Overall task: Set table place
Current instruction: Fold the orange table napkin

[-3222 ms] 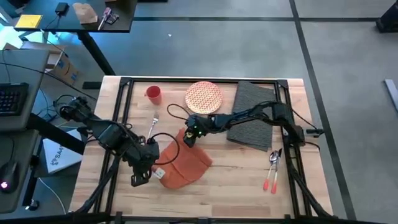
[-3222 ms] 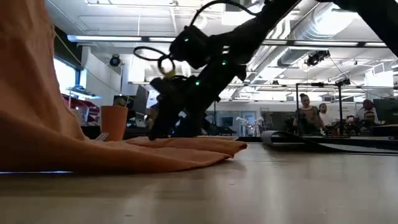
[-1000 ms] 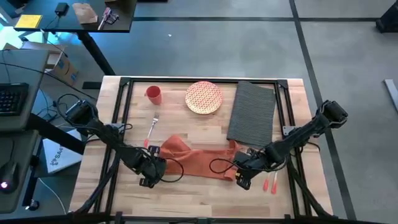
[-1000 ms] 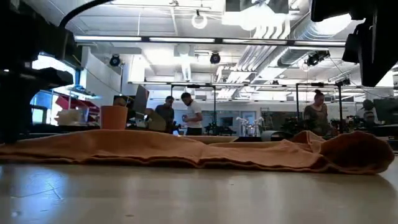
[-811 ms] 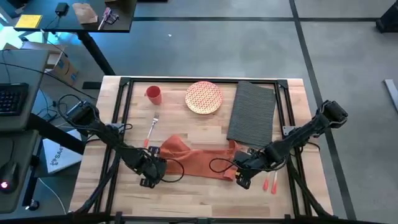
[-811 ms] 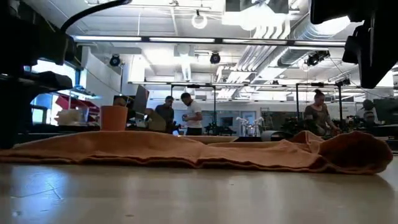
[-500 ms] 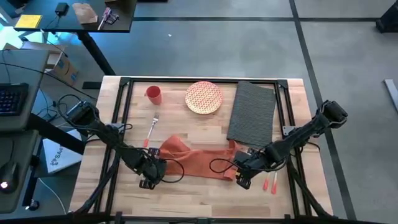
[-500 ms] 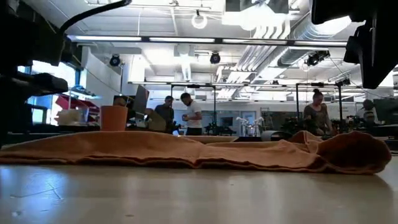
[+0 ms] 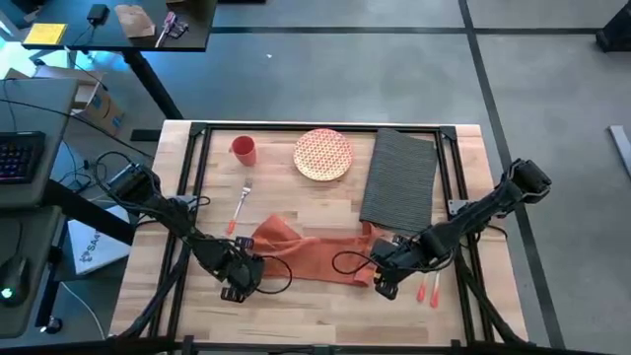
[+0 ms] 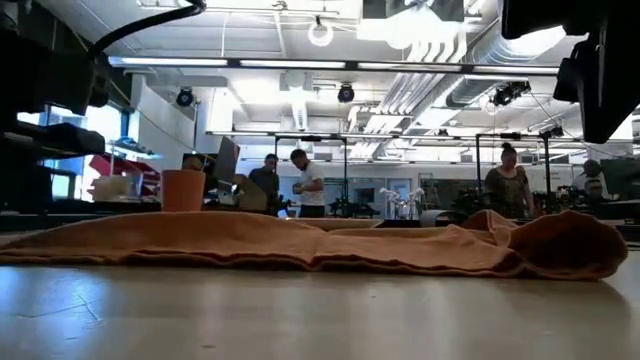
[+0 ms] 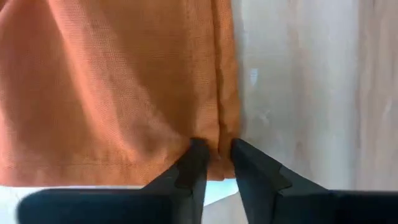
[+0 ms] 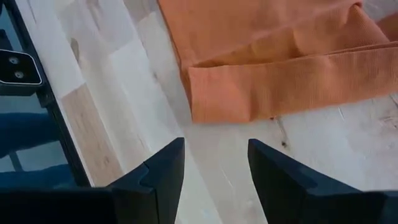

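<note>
The large rectangular light wood butcher-block desk with its black metal bar frame carries everything. On its far right part lies the big dark grey ribbed woven placemat, flat, long side running away from the front edge, just right of the round orange-patterned plate. In front of these, the rust-orange cloth napkin lies stretched out sideways across the middle of the desk, rumpled at both ends; in the low view it forms a long low ridge.

The left gripper sits at the napkin's left front corner; the left wrist view shows its jaws nearly closed, pinching the hem of the cloth. The right gripper is low at the napkin's right end, its jaws spread wide over bare wood, just clear of the folded edge.

A red cup stands at the far left, a fork with an orange handle lies between the cup and the napkin, and orange-handled utensils lie just right of the right gripper.
</note>
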Robot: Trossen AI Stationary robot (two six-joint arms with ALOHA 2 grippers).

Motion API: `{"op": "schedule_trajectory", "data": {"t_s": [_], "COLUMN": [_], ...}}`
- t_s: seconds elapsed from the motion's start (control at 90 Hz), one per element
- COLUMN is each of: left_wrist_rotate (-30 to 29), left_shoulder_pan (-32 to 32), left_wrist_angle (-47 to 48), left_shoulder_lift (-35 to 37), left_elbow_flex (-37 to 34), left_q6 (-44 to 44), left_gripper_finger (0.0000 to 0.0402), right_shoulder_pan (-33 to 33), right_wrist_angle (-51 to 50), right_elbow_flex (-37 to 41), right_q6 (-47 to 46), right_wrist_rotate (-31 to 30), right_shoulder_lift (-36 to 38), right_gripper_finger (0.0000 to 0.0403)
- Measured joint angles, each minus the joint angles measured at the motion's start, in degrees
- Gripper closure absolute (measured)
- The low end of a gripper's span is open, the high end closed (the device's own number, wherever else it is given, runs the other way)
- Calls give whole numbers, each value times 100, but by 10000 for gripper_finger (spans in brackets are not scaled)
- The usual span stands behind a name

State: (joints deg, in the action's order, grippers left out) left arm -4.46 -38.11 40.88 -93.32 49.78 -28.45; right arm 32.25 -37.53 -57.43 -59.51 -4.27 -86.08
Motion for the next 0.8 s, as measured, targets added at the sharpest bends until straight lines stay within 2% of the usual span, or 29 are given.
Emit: {"op": "schedule_trajectory", "data": {"t_s": [0.111,0.233,0.433,0.556,0.678,0.8], "left_wrist_rotate": [-58,-26,329,643,901,883], "left_shoulder_pan": [0,3,127,231,342,444], "left_wrist_angle": [342,582,1146,1156,1172,1277], "left_shoulder_lift": [178,253,264,398,592,833], "left_elbow_flex": [307,433,689,882,931,931], "left_q6": [83,155,-113,-211,-419,-822], "left_gripper_finger": [396,397,401,401,401,401], "right_shoulder_pan": [0,0,0,0,-36,-278], "right_wrist_angle": [-1,-3,-1,82,485,891], "right_elbow_flex": [0,2,2,4,16,17], "right_q6": [1,66,105,118,509,1244], "right_wrist_rotate": [4,2,-17,-17,29,162], "right_shoulder_lift": [0,-2,-2,-2,-4,-80], "right_gripper_finger": [243,243,243,243,243,242]}}
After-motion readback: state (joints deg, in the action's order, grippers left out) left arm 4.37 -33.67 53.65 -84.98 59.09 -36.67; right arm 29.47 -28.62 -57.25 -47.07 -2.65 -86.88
